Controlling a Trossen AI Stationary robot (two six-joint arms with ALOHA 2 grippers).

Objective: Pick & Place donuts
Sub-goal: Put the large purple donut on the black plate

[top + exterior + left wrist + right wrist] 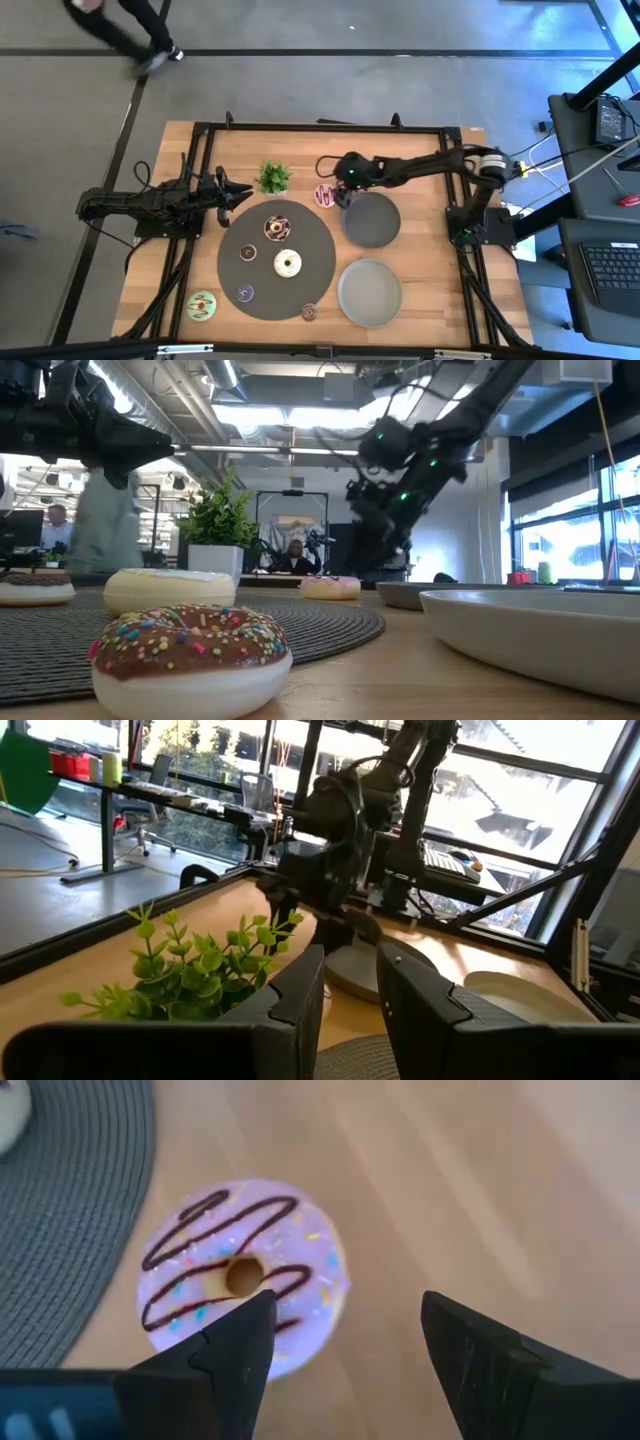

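Observation:
A pink donut with brown drizzle point(245, 1285) lies flat on the bare wood beside the round dark mat point(232, 262); it also shows in the high view point(325, 196) and the low view point(330, 588). My right gripper point(345, 1325) hovers open just above it, pointing down, touching nothing. On the mat lie a brown donut with white drizzle, a white one point(288, 263), a small brown one point(248, 252) and a purple one point(245, 293). A green donut point(202, 306) and a brown one point(310, 313) lie near the front edge. My left gripper point(235, 192) waits open at the mat's left.
Two round grey plates stand right of the mat, one at the back point(371, 218) just beside the pink donut and one at the front point(370, 292). A small green plant point(273, 177) stands behind the mat, between the two grippers. A person walks beyond the table's far edge.

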